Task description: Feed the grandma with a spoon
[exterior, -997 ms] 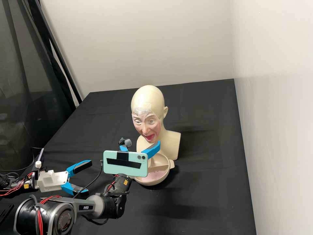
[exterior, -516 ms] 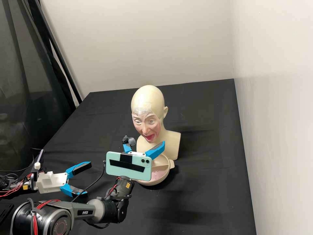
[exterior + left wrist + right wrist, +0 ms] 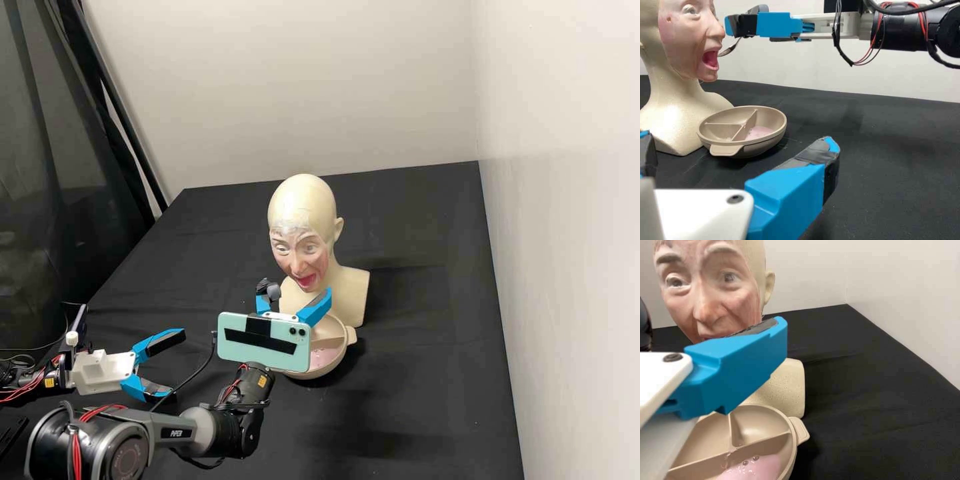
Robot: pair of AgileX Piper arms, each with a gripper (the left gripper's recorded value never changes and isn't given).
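Note:
The grandma mannequin head [image 3: 305, 241] stands mid-bench, mouth open, facing the arms. A beige divided bowl [image 3: 339, 349] with pink food rests against its bust. My right gripper [image 3: 297, 295] is raised just in front of the chin, above the bowl, and is open, with a metal spoon [image 3: 730, 49] at its left finger. The spoon's tip is at the open mouth [image 3: 710, 59]. Its blue finger [image 3: 735, 365] crosses below the face [image 3: 710, 285]. My left gripper [image 3: 175, 363] stays low over the bench at the front left, open and holding nothing, well short of the bowl [image 3: 742, 131].
A white wall runs along the bench's right edge and another along the back. Dark panels and loose cables [image 3: 27, 380] sit at the front left. A mint phone-like block [image 3: 265, 341] rides on the right wrist. Bare black bench lies to the right of the bowl.
The right arm has shifted slightly rightward and closer to the head, keeping the spoon at the mouth. The left gripper has barely moved.

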